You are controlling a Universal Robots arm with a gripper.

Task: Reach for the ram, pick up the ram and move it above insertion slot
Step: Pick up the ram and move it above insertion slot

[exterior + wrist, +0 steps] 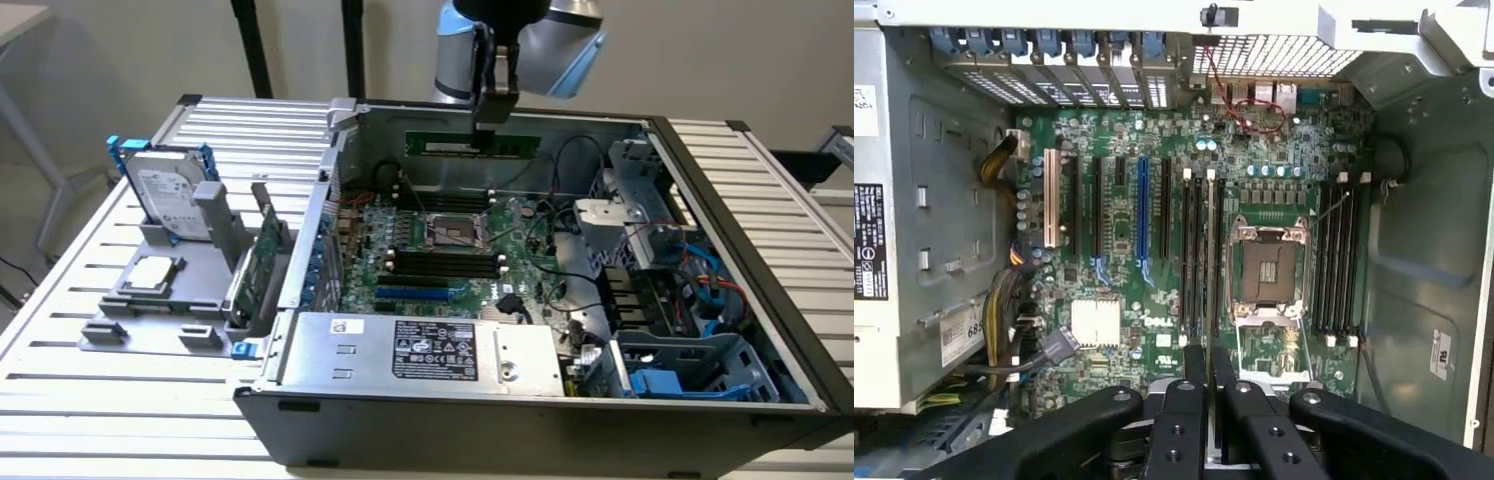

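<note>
The tool (489,118) is grasping the ram (471,146) edge-on, holding it raised above the motherboard (447,250) inside the open computer case (747,330) on the table (80,400).

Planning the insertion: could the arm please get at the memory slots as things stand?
Probably yes: the case lies open, nothing covers the slots, and the ram is held above the board.
</note>
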